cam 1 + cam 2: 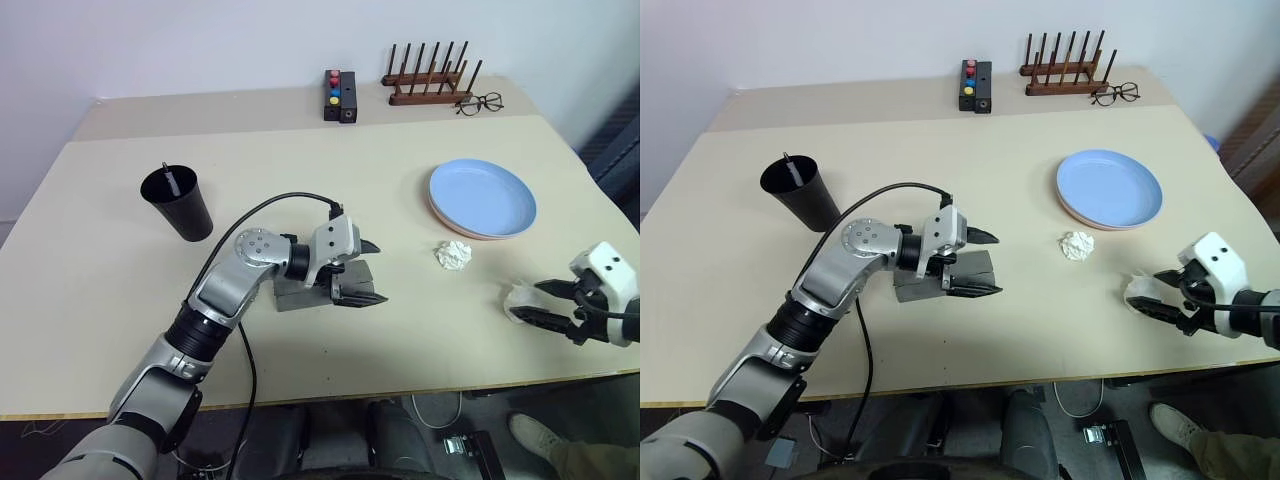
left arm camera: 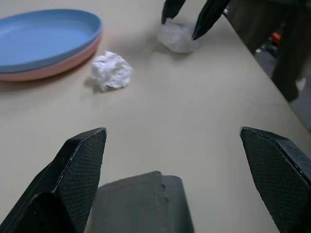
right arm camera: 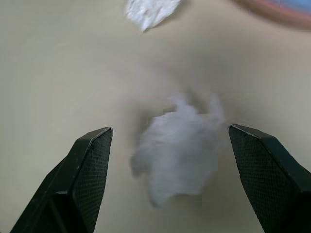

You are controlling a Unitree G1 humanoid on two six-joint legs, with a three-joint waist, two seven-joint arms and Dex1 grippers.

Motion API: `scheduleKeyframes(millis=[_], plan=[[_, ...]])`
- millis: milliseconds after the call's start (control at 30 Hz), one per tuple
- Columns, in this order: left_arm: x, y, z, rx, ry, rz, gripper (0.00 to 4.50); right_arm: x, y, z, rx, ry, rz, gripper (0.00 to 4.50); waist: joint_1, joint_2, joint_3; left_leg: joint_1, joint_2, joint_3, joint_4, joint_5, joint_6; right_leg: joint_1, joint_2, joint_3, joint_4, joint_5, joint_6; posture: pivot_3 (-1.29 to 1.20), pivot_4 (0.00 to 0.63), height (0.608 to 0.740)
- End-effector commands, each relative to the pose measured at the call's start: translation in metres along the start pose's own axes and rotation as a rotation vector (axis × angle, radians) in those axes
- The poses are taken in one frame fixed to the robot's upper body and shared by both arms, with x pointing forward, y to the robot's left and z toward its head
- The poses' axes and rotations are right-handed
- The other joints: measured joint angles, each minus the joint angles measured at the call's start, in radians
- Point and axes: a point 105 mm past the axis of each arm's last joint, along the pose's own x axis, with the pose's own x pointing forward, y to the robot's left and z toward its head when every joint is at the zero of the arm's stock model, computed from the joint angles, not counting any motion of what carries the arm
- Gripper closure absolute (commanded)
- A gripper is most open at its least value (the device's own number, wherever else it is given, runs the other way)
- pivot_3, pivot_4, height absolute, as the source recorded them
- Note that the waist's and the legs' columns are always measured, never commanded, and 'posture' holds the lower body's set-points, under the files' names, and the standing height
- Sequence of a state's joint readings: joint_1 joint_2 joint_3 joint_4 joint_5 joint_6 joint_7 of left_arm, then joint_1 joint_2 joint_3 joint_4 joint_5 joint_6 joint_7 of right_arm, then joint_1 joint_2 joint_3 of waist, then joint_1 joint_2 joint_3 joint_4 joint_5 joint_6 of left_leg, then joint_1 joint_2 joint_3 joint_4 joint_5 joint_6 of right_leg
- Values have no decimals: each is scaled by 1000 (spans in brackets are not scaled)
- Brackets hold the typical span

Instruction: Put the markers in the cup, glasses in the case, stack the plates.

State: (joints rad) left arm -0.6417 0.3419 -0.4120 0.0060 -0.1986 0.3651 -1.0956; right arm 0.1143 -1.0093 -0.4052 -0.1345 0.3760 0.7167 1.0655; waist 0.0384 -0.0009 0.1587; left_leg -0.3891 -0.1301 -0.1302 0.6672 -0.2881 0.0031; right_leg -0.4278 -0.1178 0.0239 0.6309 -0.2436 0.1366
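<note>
On table (image 1: 90,240): plates (image 1: 483,200) stacked, marker (image 1: 170,181) sitting in cup (image 1: 178,204), case (image 1: 315,288) shut; both my hands, left hand (image 1: 365,272) and right hand (image 1: 548,303), hanging open, gripping nothing.

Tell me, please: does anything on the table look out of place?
Yes. Two crumpled white paper wads lie loose right of the grey case; one sits between the open right tool's fingers.

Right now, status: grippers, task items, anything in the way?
Left gripper open over grey case. Right gripper open around crumpled wad. Plates stacked, marker in cup. Second wad loose near plates.
</note>
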Motion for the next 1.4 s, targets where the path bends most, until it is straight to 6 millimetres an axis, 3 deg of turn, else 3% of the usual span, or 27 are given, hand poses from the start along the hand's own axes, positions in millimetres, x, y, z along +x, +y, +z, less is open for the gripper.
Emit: scheduleKeyframes(millis=[33,67,133,300,333,500,733,900,1033,1133,1233,1367,1400], plan=[[-2,-2,10,59,-8,-29,0,3,5,1,2,5,32,647,0,0,0,0,0,0,0,0,0,0,0,0,0,0,0,0,150,740],[-3,-3,9,62,-4,-38,0,3,7,0,10,9,46,647,0,0,0,0,0,0,0,0,0,0,0,0,0,0,0,0,150,740],[-5,-5,9,68,2,-53,0,3,8,-2,18,15,55,1495,0,0,0,0,0,0,0,0,0,0,0,0,0,0,0,0,150,740],[-8,-9,9,84,7,-103,0,2,6,-2,23,10,48,4109,0,0,0,0,0,0,0,0,0,0,0,0,0,0,0,0,150,740],[-8,-10,9,83,3,-112,0,2,5,-2,23,9,46,4444,0,0,0,0,0,0,0,0,0,0,0,0,0,0,0,0,150,740],[-9,-9,11,94,-4,-121,0,-3,1,5,-9,-15,11,4444,0,0,0,0,0,0,0,0,0,0,0,0,0,0,0,0,150,740],[-3,3,18,91,-45,-24,0,-15,-24,98,-175,-350,-112,4444,-7,0,0,0,0,0,0,0,0,0,0,0,0,0,0,0,150,740],[2,15,20,76,-46,69,0,6,-46,132,-237,-454,-175,4444,-2,-2,1,0,1,0,-1,0,0,0,1,-1,-1,0,0,0,150,740],[2,24,24,70,-51,141,0,36,-61,136,-235,-452,-191,4444,-3,-2,1,0,0,0,0,0,0,0,0,-1,0,0,0,0,150,740],[-1,26,27,66,-57,167,0,57,-67,132,-226,-434,-180,3670,-6,-1,1,0,0,0,-1,0,0,-1,0,-1,0,0,0,0,150,740],[-7,24,24,62,-39,171,0,73,-71,127,-215,-406,-163,2200,-11,-1,1,-1,0,0,-1,0,0,-1,0,-1,0,0,0,0,150,740],[-15,23,20,54,-15,186,0,76,-73,128,-222,-407,-158,103,-27,-1,0,-1,0,-1,-1,0,0,-1,0,-1,0,0,0,0,150,740],[-16,23,19,53,-11,189,0,75,-72,129,-225,-410,-150,39,-28,-1,0,-1,0,-1,-1,0,0,-1,0,-1,0,0,0,0,150,740]])
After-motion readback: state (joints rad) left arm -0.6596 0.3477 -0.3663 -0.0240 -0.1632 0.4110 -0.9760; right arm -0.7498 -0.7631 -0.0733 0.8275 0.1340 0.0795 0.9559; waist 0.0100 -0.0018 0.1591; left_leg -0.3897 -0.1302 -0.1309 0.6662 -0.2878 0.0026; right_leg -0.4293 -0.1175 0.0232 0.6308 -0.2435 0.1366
